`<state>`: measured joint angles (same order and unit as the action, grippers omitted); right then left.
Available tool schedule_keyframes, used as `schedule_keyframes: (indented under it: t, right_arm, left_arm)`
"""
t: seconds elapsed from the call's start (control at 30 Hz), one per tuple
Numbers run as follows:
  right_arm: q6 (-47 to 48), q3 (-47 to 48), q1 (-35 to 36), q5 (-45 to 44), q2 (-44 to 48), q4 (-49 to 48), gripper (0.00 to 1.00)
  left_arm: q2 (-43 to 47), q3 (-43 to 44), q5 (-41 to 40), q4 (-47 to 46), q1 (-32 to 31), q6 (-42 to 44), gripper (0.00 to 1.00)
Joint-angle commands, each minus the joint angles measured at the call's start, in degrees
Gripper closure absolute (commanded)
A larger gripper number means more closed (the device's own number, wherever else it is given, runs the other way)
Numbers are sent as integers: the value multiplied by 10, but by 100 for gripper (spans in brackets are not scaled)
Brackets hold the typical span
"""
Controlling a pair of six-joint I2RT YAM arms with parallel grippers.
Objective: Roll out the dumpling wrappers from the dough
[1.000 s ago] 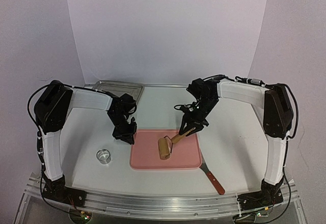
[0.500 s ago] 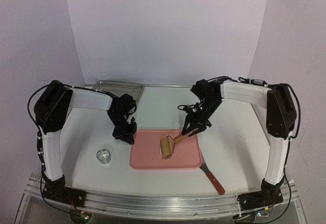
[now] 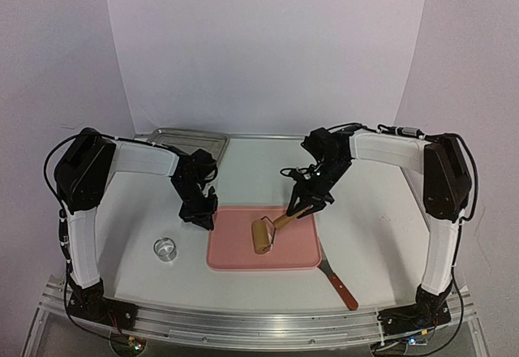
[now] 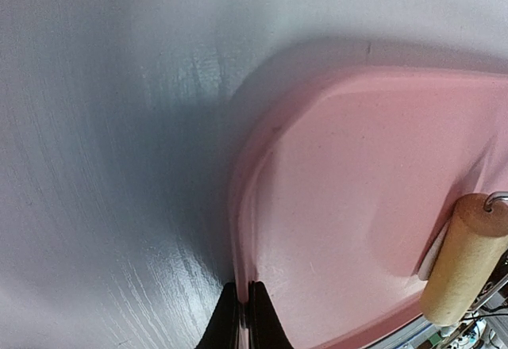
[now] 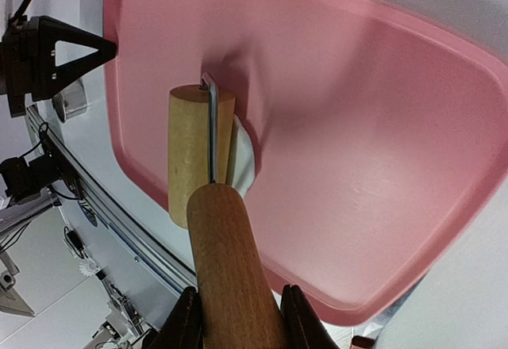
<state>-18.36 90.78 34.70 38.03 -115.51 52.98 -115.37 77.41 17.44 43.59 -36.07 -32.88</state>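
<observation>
Step in hand is rolling: the roller (image 5: 190,155) lies across a small white piece of dough (image 5: 243,162) on the pink tray (image 3: 235,255), no cut discs in view, so the next stroke likely calls for even downward pressure along the tray. The right gripper (image 5: 232,317) clamps the roller's handle, its arm reaching in from the right. The left gripper (image 4: 242,321) is closed, apparently pinching the tray's rim.

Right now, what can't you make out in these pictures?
- Dough: right wrist view, mostly hidden under the roller; shape unclear.
- Left end effector: left wrist view, shut at the pink tray rim; pinching it or not, unclear.
- Metal tray: top view, too small to see contents.
</observation>
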Motion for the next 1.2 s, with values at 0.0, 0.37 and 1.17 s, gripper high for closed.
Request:
schedule_keyframes:
  t: [0.0,0.37,1.17]
  right_arm:
    - [-7,-52,-1,-273,-67,137,100]
    - [13,-52,-24,-303,-62,150,100]
    - [6,-46,-1,-282,-90,144,100]
  left_arm:
    - [4,7,-26,-3,1,34,100]
    - [7,8,-30,4,1,35,100]
    - [-2,16,-28,1,1,34,100]
